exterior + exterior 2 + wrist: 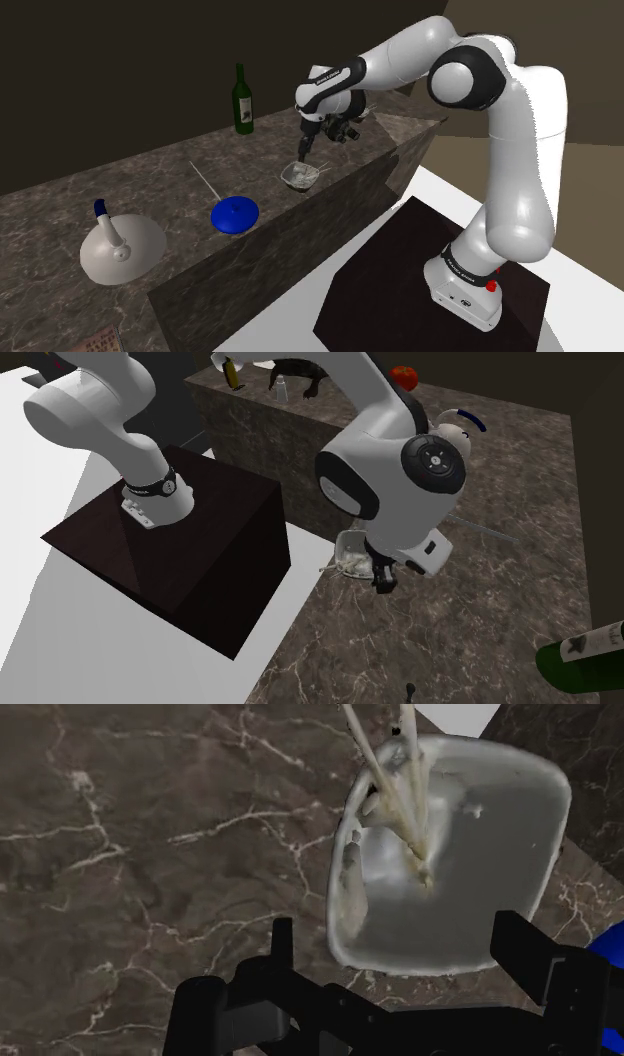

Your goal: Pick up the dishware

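1. The bowl (293,181) sits on the counter (60,200), near its edge.
2. The gripper (306,150) hangs above the bowl.
3. In the shoulder view, a plate (235,214) lies left of the bowl, and a bottle (242,100) stands behind.

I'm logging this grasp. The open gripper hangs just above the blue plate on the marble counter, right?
Not quite: the open gripper hangs just above the grey bowl, not the blue plate, on the marble counter. The wrist view shows it.

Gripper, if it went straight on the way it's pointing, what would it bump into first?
Probably the grey bowl, which sits on the counter right under the open gripper. How close it is, I can't tell.
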Motion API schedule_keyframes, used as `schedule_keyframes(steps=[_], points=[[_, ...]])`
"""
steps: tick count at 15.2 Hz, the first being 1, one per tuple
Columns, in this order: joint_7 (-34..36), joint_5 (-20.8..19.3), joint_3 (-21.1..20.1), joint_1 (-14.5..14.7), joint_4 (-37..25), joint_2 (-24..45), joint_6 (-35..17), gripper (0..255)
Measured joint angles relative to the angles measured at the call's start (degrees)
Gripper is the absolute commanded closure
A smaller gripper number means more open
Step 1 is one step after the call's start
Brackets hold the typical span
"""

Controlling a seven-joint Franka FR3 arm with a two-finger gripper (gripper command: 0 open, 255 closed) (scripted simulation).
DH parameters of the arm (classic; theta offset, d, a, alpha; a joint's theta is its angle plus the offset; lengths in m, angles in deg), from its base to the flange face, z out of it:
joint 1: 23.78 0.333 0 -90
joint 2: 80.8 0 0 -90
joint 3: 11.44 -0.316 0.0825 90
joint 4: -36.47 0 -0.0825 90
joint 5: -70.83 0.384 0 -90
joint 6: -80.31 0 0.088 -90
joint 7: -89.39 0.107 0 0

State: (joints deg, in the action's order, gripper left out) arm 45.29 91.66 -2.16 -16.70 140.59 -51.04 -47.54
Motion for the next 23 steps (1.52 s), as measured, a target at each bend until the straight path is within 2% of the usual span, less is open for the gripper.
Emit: schedule_keyframes(steps=[2, 9, 10, 23], points=[[-1.0, 0.6, -0.7, -0.4, -2.4, 2.8, -0.1, 0], [-2.7, 1.9, -1.6, -1.0, -3.1, 6.9, -3.4, 0], [-2.8, 2.0, -1.7, -1.0, -3.2, 7.2, -3.5, 255], [-2.4, 1.7, -1.5, -0.9, -3.1, 6.2, -2.7, 255]])
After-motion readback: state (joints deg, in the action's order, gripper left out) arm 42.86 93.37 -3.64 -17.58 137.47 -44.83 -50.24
